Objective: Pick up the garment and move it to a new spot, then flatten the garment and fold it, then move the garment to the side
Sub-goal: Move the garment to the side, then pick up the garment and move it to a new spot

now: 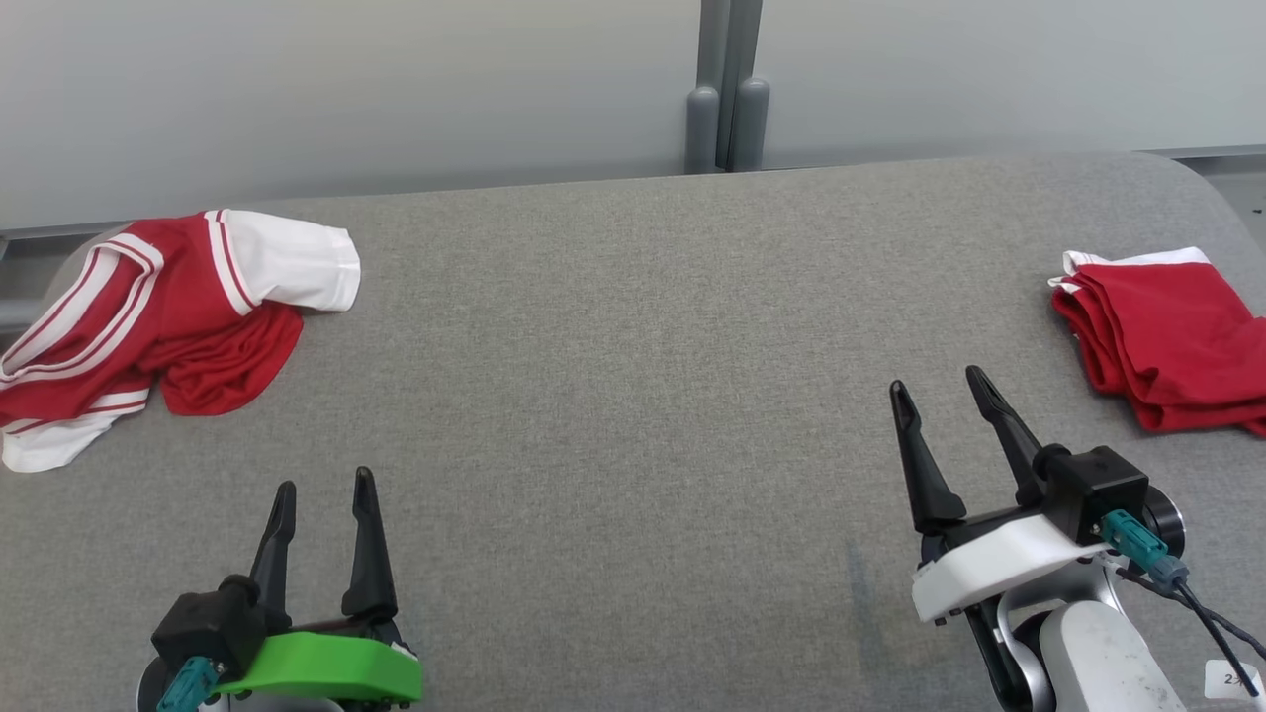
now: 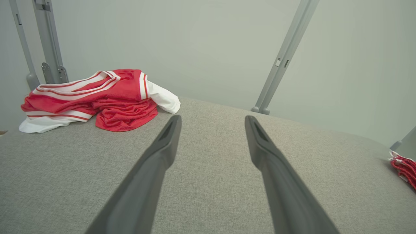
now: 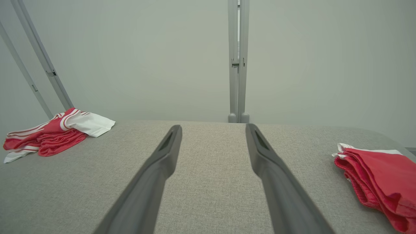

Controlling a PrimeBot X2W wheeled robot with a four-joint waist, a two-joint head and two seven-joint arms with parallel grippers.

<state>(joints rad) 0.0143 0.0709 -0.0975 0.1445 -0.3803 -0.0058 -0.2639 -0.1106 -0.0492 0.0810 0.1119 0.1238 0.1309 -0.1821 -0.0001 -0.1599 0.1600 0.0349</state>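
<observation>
A grey fabric-covered bench (image 1: 633, 346) fills most of the head view, with a pale partition wall (image 1: 346, 89) behind it and a pair of grey posts (image 1: 727, 109) at top centre.

At the upper left of that view, by the bench's far left corner, a crumpled red-and-white garment (image 1: 168, 307) lies in a loose heap. One white part with red stripes is thrown over the top towards the right, and a white hem trails off at the left edge. At the right edge of the view lies a folded red garment (image 1: 1167, 336), a neat layered stack with a strip of white showing along its far side. The two are well apart, with bare cloth between them.

The left jaws sit at the lower left of the head view on a green mount (image 1: 326, 667), their dark fingers (image 1: 368, 534) pointing up the frame and spread apart, holding nothing. The right jaws sit at the lower right on a white mount (image 1: 989, 564), tilted slightly towards the left. They are also wide apart and empty.

Both hover near the bench's front edge, neither touching a garment. In the left wrist view the heap lies at the upper left, beyond the left fingertip. In the right wrist view the folded stack lies at the right edge, clear of the fingers.
</observation>
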